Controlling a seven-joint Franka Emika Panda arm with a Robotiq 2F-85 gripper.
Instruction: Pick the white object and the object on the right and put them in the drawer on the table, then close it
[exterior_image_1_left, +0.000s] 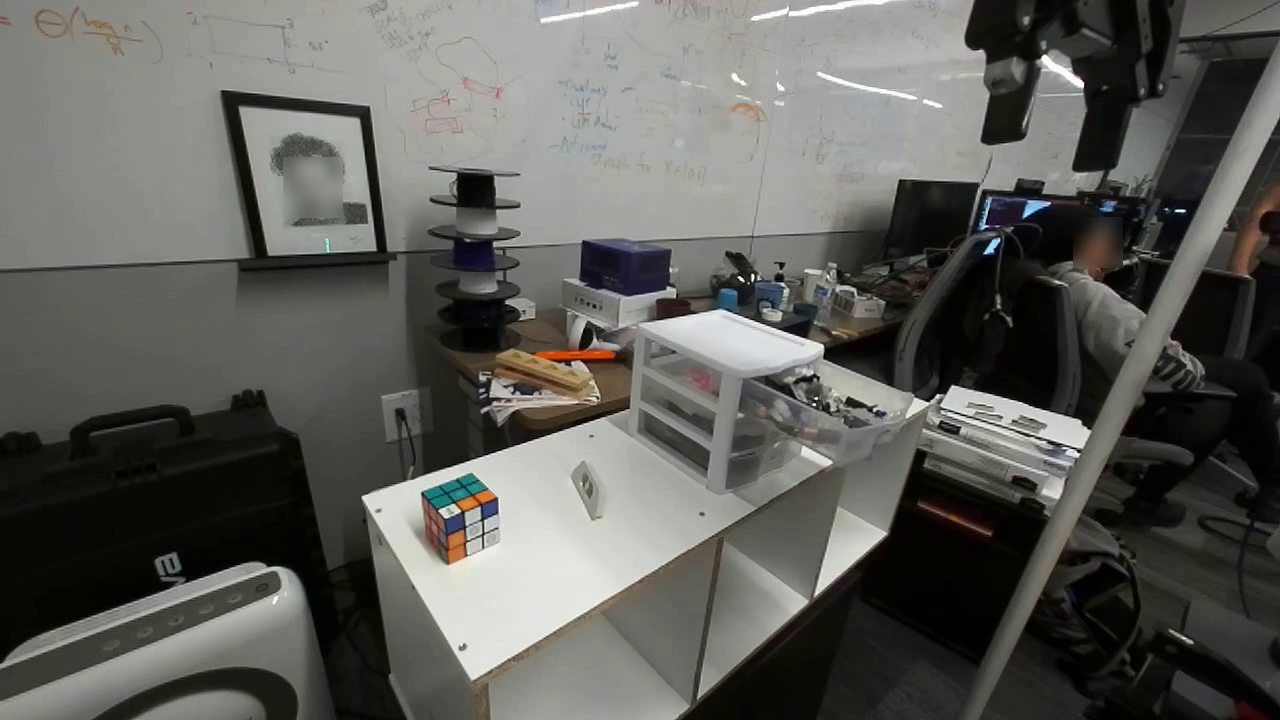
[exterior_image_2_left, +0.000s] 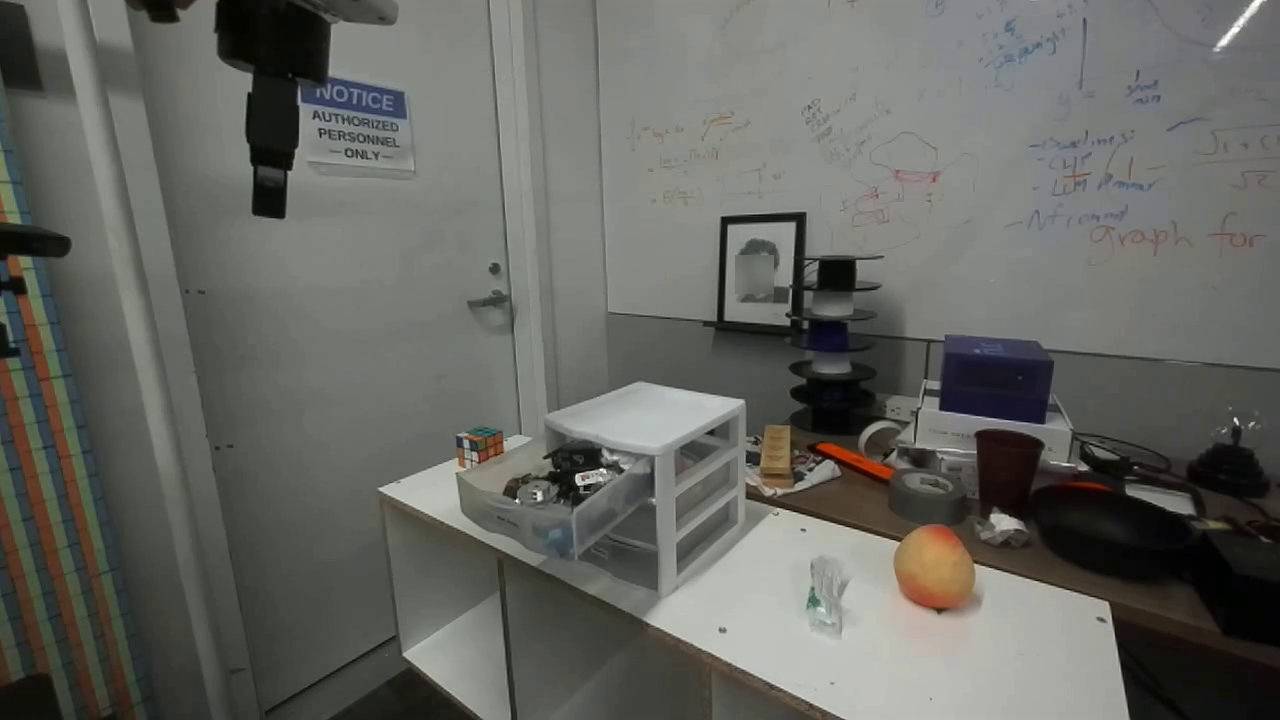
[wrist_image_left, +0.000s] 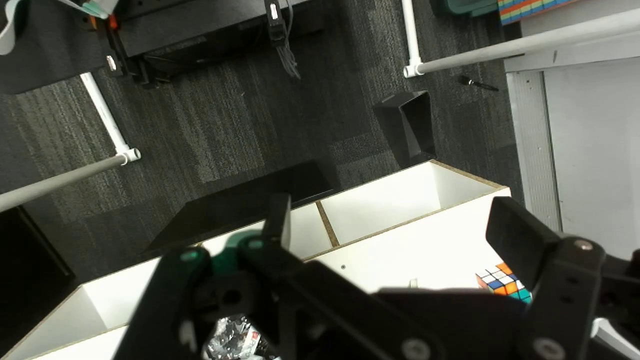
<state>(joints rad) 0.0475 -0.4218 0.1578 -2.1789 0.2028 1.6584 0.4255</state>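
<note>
My gripper (exterior_image_1_left: 1052, 135) is open with nothing between its fingers, high above the table (exterior_image_1_left: 540, 590); it also shows in an exterior view (exterior_image_2_left: 270, 190) and the wrist view (wrist_image_left: 392, 222). A small white object (exterior_image_1_left: 588, 489) stands on the tabletop between the chest and a Rubik's cube (exterior_image_1_left: 461, 518). In the wrist view the cube (wrist_image_left: 505, 282) is at the right, and only the white object's tip (wrist_image_left: 413, 283) shows. The white mini-chest (exterior_image_1_left: 735, 340) has its top drawer (exterior_image_2_left: 520, 515) pulled out, full of dark and silvery bits. Its lower drawers are shut.
A clear plastic-wrapped item (exterior_image_2_left: 826, 596) and a red-yellow fruit (exterior_image_2_left: 934, 567) lie on the tabletop on the chest's other side. A cluttered brown desk (exterior_image_2_left: 1080, 585) runs behind. White poles (exterior_image_1_left: 1130, 370) stand in front. A person sits at the far right.
</note>
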